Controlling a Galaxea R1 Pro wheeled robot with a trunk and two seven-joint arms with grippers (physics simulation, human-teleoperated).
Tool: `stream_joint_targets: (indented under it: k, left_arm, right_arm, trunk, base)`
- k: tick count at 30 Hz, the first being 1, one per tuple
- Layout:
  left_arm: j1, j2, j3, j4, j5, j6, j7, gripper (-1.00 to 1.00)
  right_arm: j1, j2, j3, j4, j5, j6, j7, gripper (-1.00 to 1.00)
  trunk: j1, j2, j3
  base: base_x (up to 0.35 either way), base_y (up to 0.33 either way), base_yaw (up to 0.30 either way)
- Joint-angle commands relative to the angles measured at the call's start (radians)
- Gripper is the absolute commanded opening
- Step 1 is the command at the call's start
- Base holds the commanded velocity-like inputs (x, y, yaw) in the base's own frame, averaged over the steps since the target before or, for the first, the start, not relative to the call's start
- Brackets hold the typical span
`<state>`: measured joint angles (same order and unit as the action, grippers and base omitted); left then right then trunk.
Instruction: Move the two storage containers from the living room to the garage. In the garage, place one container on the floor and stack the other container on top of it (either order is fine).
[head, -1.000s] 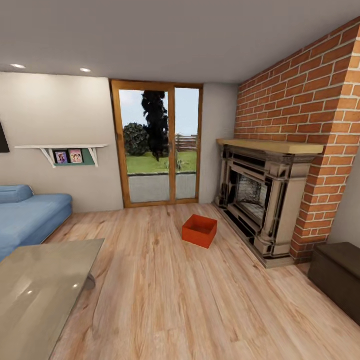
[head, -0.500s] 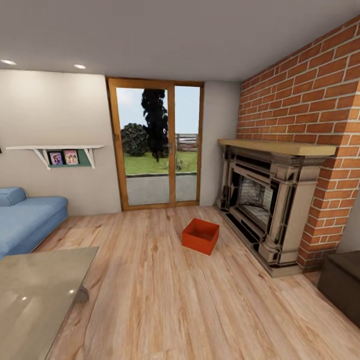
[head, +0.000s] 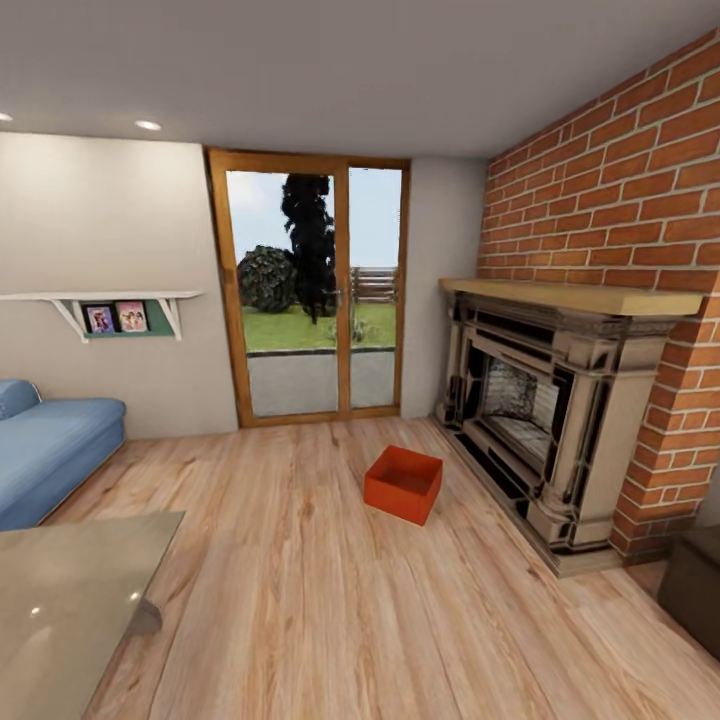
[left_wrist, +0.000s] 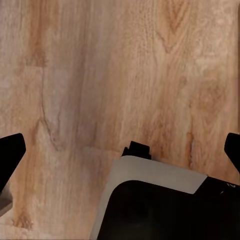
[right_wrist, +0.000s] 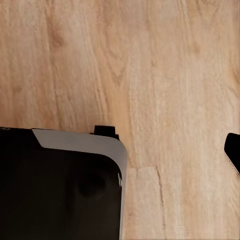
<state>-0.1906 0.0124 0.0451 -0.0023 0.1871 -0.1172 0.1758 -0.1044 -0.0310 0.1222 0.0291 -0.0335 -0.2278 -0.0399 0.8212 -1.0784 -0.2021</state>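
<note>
From my head I see one boxy orange-red storage container (head: 403, 484) on the living room's wood-plank floor (head: 300, 580) near the brick fireplace (head: 560, 420), while my left gripper (left_wrist: 120, 150) hangs spread wide over streaky planks and I cannot tell about my right gripper (right_wrist: 232, 152).

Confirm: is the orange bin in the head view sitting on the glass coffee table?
No. The storage container sits on the light wood-plank floor in front of the fireplace, well apart from the glass table.

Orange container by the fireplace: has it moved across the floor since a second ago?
No. The container keeps its spot beside the fireplace; both shift together, so the camera moved.
</note>
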Motion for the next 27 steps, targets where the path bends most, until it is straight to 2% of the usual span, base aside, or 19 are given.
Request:
stream_joint_targets:
  k: [1,27]
  left_arm:
    - [-0.001,0.0,0.004,0.001,0.004,-0.004,0.0,1.0]
    - [-0.001,0.001,0.004,0.001,0.003,-0.004,-0.001,1.0]
  right_arm:
    - [-0.001,0.0,0.008,0.003,-0.003,-0.005,-0.003,1.0]
    - [-0.001,0.0,0.008,0.003,-0.003,-0.005,-0.003,1.0]
  trunk:
    - [0.001,-0.001,-0.001]
    - [0.001,-0.001,-0.001]
  base:
    - [0.326,0.0,0.0]
    - [0.326,0.0,0.0]
